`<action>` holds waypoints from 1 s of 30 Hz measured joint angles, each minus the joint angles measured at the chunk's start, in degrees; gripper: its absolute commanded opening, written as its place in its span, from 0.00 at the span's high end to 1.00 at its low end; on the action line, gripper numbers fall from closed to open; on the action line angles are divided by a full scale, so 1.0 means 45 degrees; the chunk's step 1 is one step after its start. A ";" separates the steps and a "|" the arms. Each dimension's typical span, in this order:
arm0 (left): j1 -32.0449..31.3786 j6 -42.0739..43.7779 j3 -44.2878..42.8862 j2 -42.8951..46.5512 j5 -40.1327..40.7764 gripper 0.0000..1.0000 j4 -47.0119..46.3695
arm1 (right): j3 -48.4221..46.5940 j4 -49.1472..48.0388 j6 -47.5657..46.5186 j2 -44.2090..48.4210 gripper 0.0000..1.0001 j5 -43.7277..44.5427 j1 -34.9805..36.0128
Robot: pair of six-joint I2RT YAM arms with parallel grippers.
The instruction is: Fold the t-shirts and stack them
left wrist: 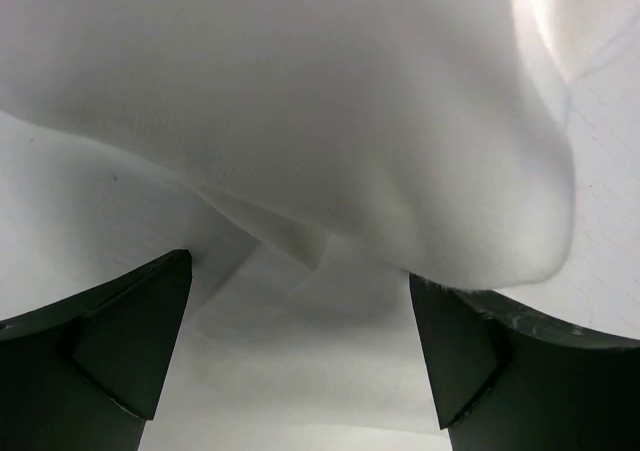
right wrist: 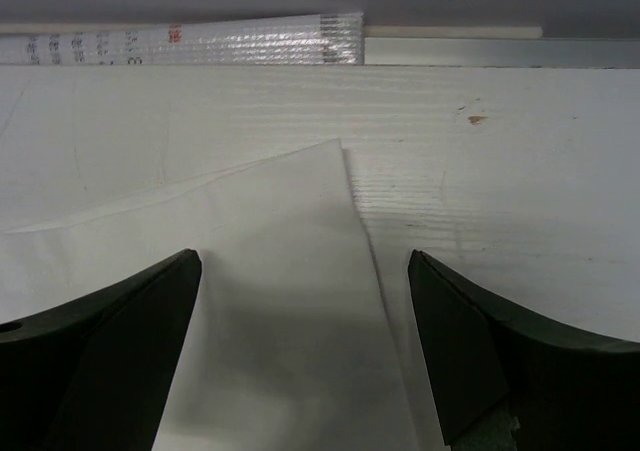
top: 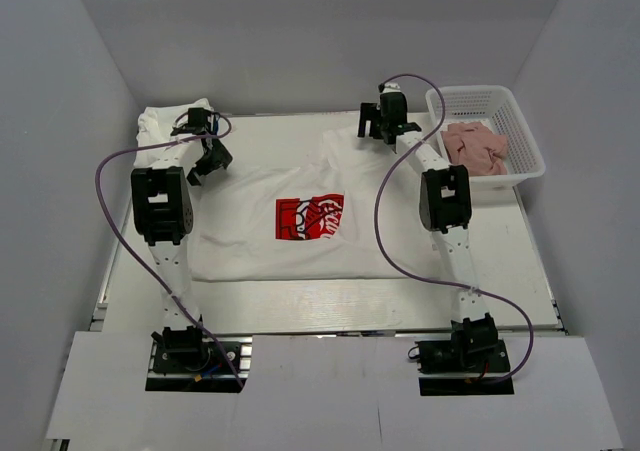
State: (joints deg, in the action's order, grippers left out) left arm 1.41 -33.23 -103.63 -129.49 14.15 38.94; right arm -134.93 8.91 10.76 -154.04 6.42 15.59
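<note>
A white t-shirt [top: 290, 251] with a red square chest print [top: 310, 217] lies spread flat on the table. A second white t-shirt [top: 165, 123] sits bunched at the back left corner. My left gripper [top: 205, 166] hangs open over the back corner of the spread shirt's hem, next to that bundle; its wrist view shows rumpled white cloth [left wrist: 300, 151] between the dark fingers [left wrist: 130, 341]. My right gripper [top: 385, 131] stands open above the shirt's right sleeve; in its wrist view the sleeve corner [right wrist: 300, 231] lies flat between the fingers [right wrist: 470, 351].
A white plastic basket [top: 520, 121] holding pink cloths [top: 475, 146] stands at the back right. White walls close the table on three sides. Purple cables loop from both arms over the table. A strip with printed marks [right wrist: 200, 43] runs along the back edge.
</note>
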 measured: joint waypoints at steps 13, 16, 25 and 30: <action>-0.0005 -0.0073 -0.0010 -0.0063 0.0282 0.12 -0.0044 | -0.0141 0.0729 -0.0933 -0.0063 0.90 -0.2268 0.0146; 0.0000 -0.0102 -0.0010 -0.0083 0.0340 0.27 -0.0068 | -0.0126 0.0801 -0.0821 -0.0063 0.91 -0.2380 0.0170; 0.0000 -0.0165 -0.0408 -0.0340 0.0282 0.54 -0.0049 | 0.0767 0.0539 -0.1151 0.0486 1.00 -0.1326 0.0243; 0.0000 -0.0141 -0.0665 -0.0520 0.0223 0.67 -0.0087 | 0.1185 0.0563 -0.1734 0.0797 1.00 -0.0889 0.0267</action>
State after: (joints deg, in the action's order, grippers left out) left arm 1.41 -33.87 -106.63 -131.83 15.16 38.54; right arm -129.60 11.44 2.96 -150.45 2.42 16.80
